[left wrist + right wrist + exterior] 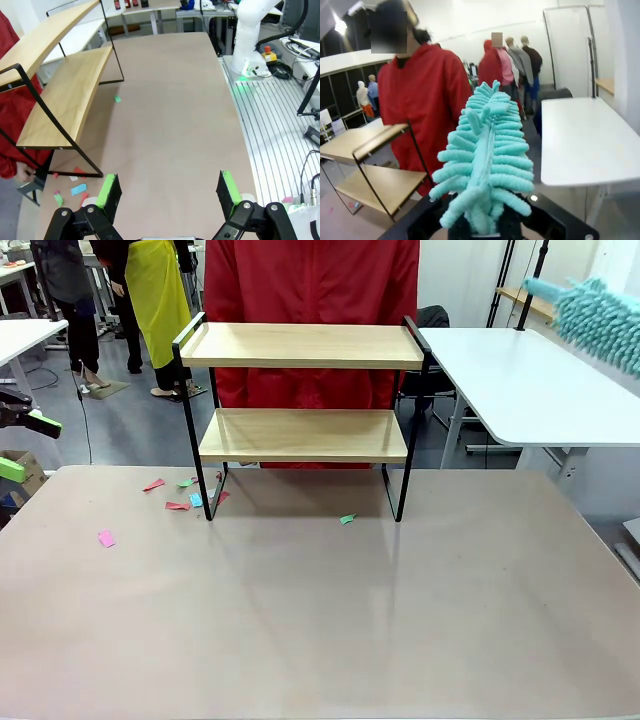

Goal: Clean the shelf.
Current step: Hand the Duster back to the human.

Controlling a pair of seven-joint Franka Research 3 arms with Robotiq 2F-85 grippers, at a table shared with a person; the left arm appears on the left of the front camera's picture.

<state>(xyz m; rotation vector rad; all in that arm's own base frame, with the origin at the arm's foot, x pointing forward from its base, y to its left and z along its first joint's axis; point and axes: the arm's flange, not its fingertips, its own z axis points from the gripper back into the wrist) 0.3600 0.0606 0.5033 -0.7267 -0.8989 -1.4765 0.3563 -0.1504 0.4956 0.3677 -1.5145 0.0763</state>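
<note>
Our shelf (303,390) stands at the far middle of the table (320,620), with a person in a red coat (312,280) right behind it. Both its boards look bare. Little paper scraps (180,495) lie on the table by its left legs.

Our right gripper (485,227) is shut tight on the fluffy teal duster (482,160). We hold it up high on the far right, well apart from the shelf. Our left gripper (167,192) is wide open and holds nothing. It waits at the left edge of the table.

To do this step well, we think we should bring the duster down flat onto the top board. Then we sweep slowly from one end to the other. We should take care not to bump the black side rails (188,332).

We can't read any words or labels here.
</note>
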